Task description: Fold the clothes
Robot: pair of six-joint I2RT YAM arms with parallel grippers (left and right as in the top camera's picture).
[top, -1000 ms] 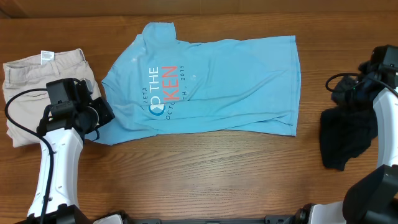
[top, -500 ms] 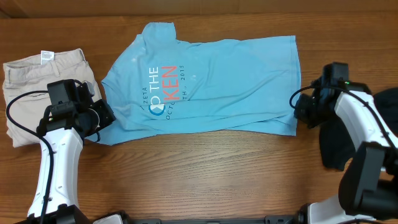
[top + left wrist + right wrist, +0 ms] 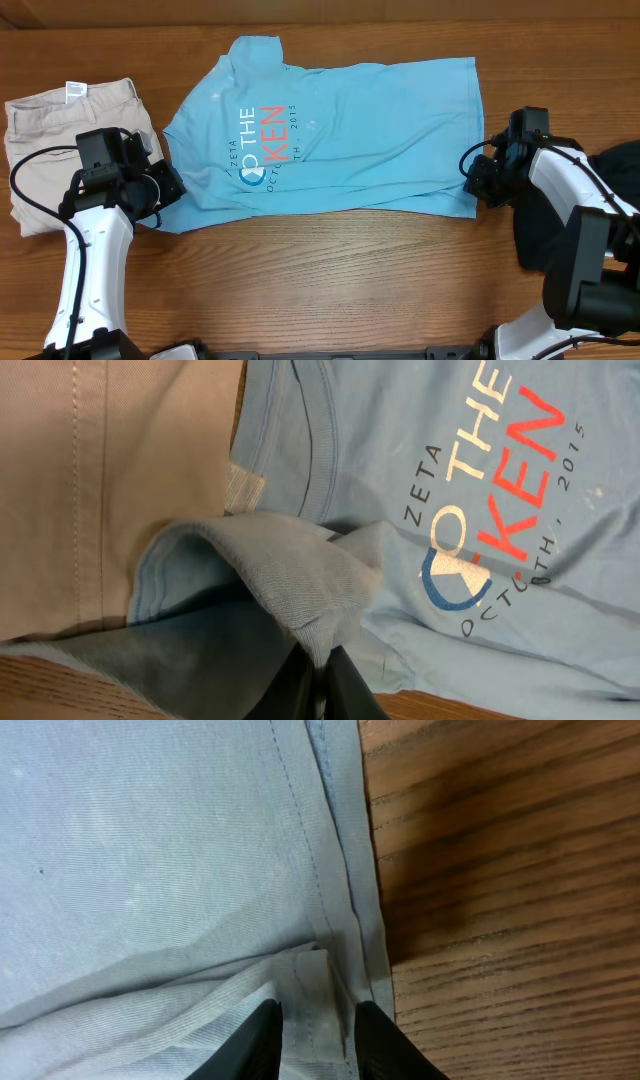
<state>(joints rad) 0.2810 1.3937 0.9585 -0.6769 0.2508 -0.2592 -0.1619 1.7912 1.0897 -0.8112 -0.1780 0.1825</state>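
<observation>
The light blue T-shirt (image 3: pixel 370 130), printed "ZETA", "THE KEN" and "2015", is spread on the surface (image 3: pixel 330 280). A fold of it is pinched in the closed left hand (image 3: pixel 320 685). Its hem corner is straddled by the slightly parted right hand (image 3: pixel 322 1035).

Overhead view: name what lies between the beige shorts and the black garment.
The light blue T-shirt, spread flat between beige shorts and black garment, seen overhead.

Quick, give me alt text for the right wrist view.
The right pincer, jaws parted, straddles a folded hem corner of the light blue T-shirt at the bottom of the frame. Bare wooden table fills the right side.
</observation>
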